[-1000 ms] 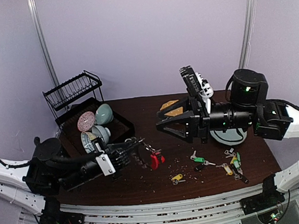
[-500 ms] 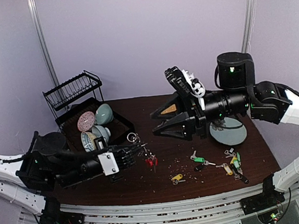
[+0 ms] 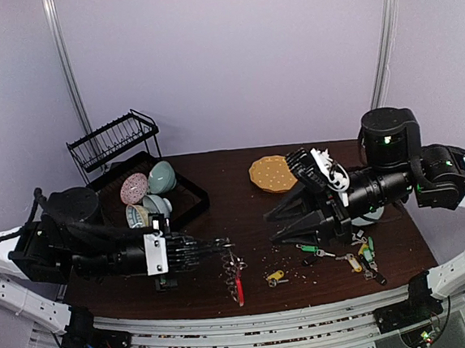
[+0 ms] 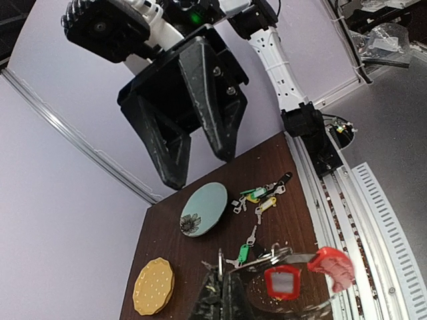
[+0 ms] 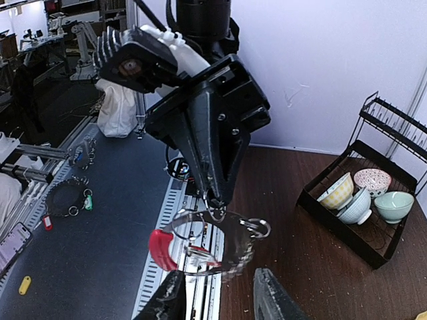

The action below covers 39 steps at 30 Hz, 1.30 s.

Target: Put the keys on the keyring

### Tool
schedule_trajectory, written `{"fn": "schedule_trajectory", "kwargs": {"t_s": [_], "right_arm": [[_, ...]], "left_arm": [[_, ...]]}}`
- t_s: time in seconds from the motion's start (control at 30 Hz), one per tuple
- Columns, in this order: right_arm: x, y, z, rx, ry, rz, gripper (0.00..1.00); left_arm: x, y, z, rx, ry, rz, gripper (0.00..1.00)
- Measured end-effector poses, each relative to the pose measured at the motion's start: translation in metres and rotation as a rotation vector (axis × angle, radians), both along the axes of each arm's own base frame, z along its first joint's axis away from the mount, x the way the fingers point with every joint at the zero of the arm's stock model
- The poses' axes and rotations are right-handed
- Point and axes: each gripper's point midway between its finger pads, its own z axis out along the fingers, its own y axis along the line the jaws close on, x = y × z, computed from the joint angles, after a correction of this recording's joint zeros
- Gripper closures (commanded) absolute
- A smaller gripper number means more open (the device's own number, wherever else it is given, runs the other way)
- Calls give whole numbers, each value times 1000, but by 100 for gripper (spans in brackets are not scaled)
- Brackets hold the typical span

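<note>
Top: left gripper clenched on red-and-dark keyring fringed with silver loops. It now dangles at the table's 6 o'clock, lower than a second ago. Right gripper has dropped and pulled back, jaws apart, empty. Silver keys with coloured tags lie at 4 o'clock, unmoved.
Left wrist: keyring hangs at 5 o'clock.
Right wrist: keyring at centre, pinched from 12 o'clock.

Red plastic and silver metal keyring; dark wood table.

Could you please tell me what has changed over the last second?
The left gripper, shut on the red-and-dark keyring fringed with silver loops, shifted toward the near edge. The open right gripper swung lower and rightward, uncovering the round yellow dotted plate. The colour-tagged silver keys stayed put.
</note>
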Motion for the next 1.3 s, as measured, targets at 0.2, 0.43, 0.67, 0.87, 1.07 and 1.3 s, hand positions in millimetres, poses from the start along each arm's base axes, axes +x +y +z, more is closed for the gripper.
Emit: {"fn": "schedule_trajectory", "kwargs": {"t_s": [0.2,0.43,0.67,0.87,1.07,1.3], "right_arm": [[1,22,-7,2,-61,33,72],[3,35,-7,32,-129,51,68],[4,37,-2,67,-177,54,72],[5,38,-5,58,-188,59,79],[6,41,-10,46,-188,62,81],[5,41,-11,43,-186,67,76]], "left_arm": [[-5,0,-4,38,7,-28,100],[1,-7,0,45,-3,0,100],[6,-10,-4,60,-20,27,100],[8,-10,0,47,-31,34,100],[9,-10,-1,50,-31,39,100],[9,-10,-1,51,-32,43,100]]}}
